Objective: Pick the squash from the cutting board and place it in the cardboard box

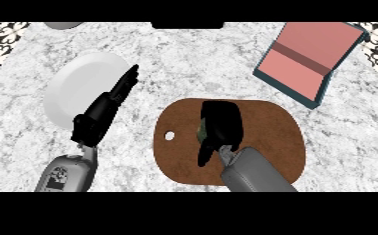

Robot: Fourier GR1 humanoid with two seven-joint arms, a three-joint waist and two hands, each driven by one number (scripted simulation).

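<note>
The right hand [220, 124] lies over the middle of the cutting board [273, 129], palm down, its fingers bent over something small and greenish. That sliver of green at the hand's left edge must be the squash [200, 129], almost wholly hidden beneath the palm. The thumb hangs down toward the board's near side. From where I stand the hand looks closed around the squash, though I cannot see whether it has come off the wood or rests there.

The board itself is a dark brown oval with a small hole near its left end, lying on the pale marbled counter [184, 59]. Up and to the right, well apart from the board, sits the cardboard box [306, 54], open, its inside pinkish with a teal rim, tilted at an angle to the counter's edge. Nothing shows inside it.

Off to the left, the left hand [103, 111] rests with straight fingers pointing up over a white plate [74, 84], taking no part.

So I judge the task to be at its grasping step: the squash is covered and apparently gripped, but the lift, the carry to the upper right, and the release into the box are all left to do.
</note>
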